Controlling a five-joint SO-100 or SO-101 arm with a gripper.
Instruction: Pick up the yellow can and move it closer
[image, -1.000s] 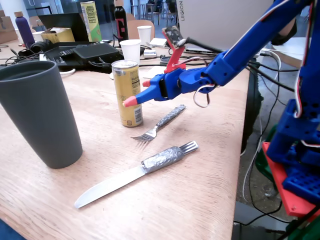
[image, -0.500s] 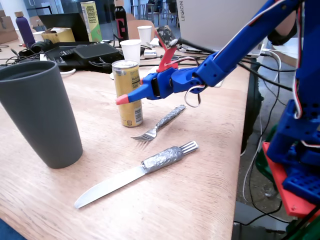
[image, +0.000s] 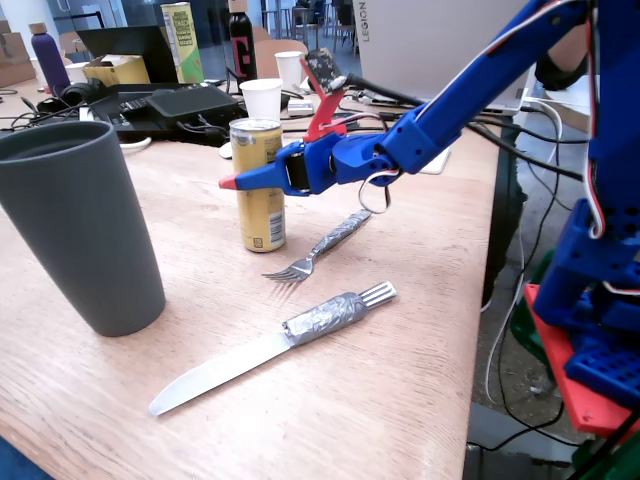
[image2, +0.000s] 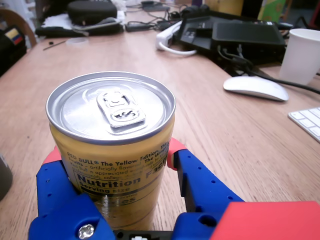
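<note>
The yellow can (image: 261, 190) stands upright on the wooden table, left of centre in the fixed view. In the wrist view the yellow can (image2: 117, 170) fills the foreground, silver top and pull tab facing up. My gripper (image2: 114, 156) straddles it: one blue, red-tipped finger (image2: 55, 192) lies against its left side and the other against its right side. Both seem to touch the can's wall. In the fixed view my gripper (image: 252, 178) reaches in from the right at mid-height of the can; the near finger crosses its front and the far finger is hidden behind it.
A large dark grey cup (image: 85, 225) stands near the can's left. A fork (image: 318, 247) and a knife (image: 270, 345) lie in front. Behind are a white paper cup (image: 262, 98), a mouse (image2: 256, 87), a keyboard corner (image2: 307, 121), cables and boxes. The table edge runs along the right.
</note>
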